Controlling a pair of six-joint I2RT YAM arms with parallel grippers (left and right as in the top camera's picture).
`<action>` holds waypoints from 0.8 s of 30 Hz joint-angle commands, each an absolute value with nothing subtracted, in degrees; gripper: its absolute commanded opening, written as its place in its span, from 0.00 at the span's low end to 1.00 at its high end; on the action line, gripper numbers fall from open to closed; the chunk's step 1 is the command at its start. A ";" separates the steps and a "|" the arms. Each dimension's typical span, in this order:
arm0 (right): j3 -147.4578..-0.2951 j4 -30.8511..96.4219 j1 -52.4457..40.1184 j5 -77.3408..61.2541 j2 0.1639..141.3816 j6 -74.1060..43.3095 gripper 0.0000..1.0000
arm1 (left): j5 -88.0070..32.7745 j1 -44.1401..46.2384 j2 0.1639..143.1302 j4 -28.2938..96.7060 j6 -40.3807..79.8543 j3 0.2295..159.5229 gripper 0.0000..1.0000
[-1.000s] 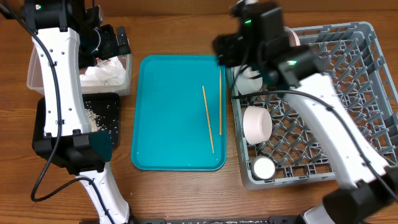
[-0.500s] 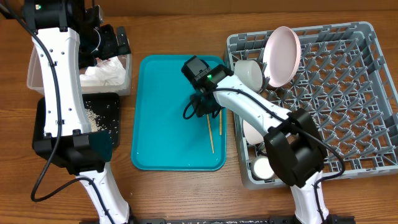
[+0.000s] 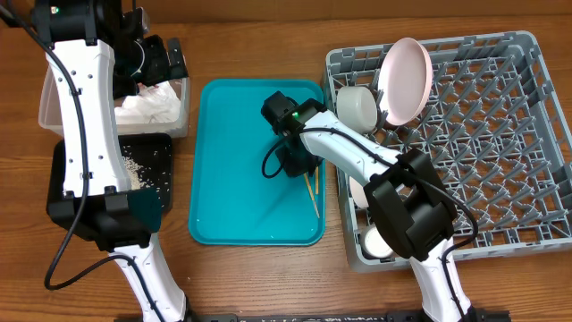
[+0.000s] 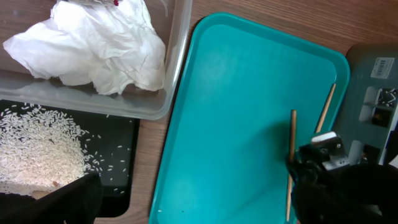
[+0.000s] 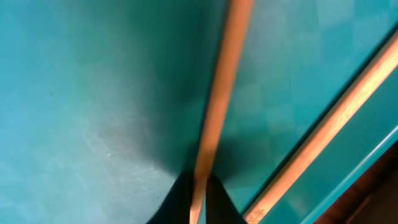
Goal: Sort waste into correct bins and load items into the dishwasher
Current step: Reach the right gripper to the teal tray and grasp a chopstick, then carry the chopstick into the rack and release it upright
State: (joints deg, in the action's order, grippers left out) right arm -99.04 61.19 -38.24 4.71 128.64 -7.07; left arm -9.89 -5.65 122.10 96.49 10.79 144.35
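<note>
Two wooden chopsticks (image 3: 313,191) lie at the right side of the teal tray (image 3: 232,179). My right gripper (image 5: 198,202) is down on the tray and shut on one chopstick (image 5: 217,93). The other chopstick (image 5: 329,124) lies free along the tray's rim. My left gripper (image 3: 165,63) hangs open over the clear tub (image 3: 49,112), which holds the crumpled napkin (image 4: 93,43). Rice (image 4: 34,149) lies in the black tray (image 3: 161,148). The grey dish rack (image 3: 536,54) holds a pink plate (image 3: 404,80), a white bowl (image 3: 357,105) and a white cup (image 3: 380,241).
The teal tray sits between the two bins on the left and the rack on the right. The right arm (image 3: 357,156) reaches across the rack's left edge. Brown wooden tabletop (image 3: 259,268) shows in front of the tray.
The right arm swung from above the rack down to the tray, and its gripper closed on one chopstick, which now lies slanted. The left arm has not moved.
</note>
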 commanded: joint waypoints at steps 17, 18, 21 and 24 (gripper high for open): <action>-126.61 85.52 -28.05 9.91 109.01 -18.76 0.04 | -10.52 -5.61 121.54 96.62 11.16 144.46 1.00; -126.63 87.02 -26.26 10.68 108.20 -20.27 0.04 | -10.52 -5.61 121.54 96.62 11.16 144.46 1.00; -126.61 92.82 -19.55 11.11 107.20 -22.63 0.04 | -10.52 -5.61 121.54 96.64 11.16 144.46 1.00; -123.72 96.09 -13.91 11.14 107.28 -22.26 0.04 | -10.52 -5.61 121.54 96.62 11.16 144.46 1.00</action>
